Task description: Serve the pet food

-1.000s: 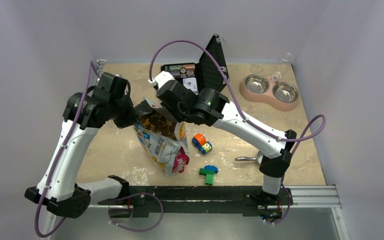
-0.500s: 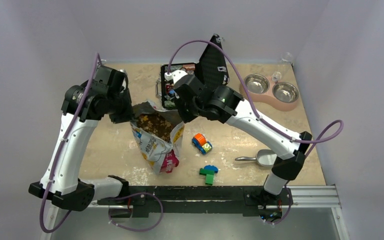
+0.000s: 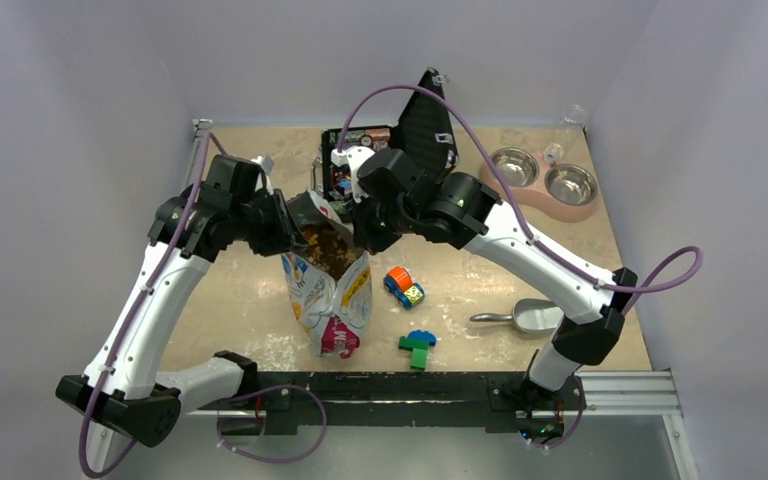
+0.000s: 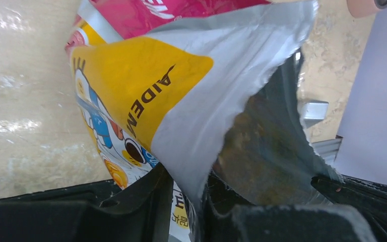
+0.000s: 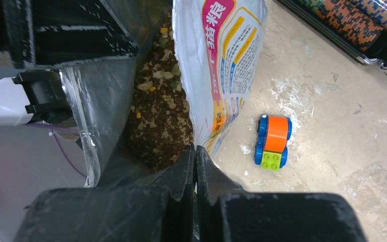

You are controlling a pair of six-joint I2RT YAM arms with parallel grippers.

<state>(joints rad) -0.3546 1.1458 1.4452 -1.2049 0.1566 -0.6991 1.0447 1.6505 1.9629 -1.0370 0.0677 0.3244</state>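
Right claw (image 5: 195,160) clamped shut on rim of printed white-yellow-pink foil bag (image 3: 332,298), upright on beige worktop (image 3: 230,300). Left claw (image 4: 186,204) slightly parted, opposite rim between its fingers. Brown kibble pet food (image 5: 156,118) inside bag.

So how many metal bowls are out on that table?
2. Both sit in the pink feeder at the table's far right corner: the left bowl and the right bowl, side by side. None seems hidden.
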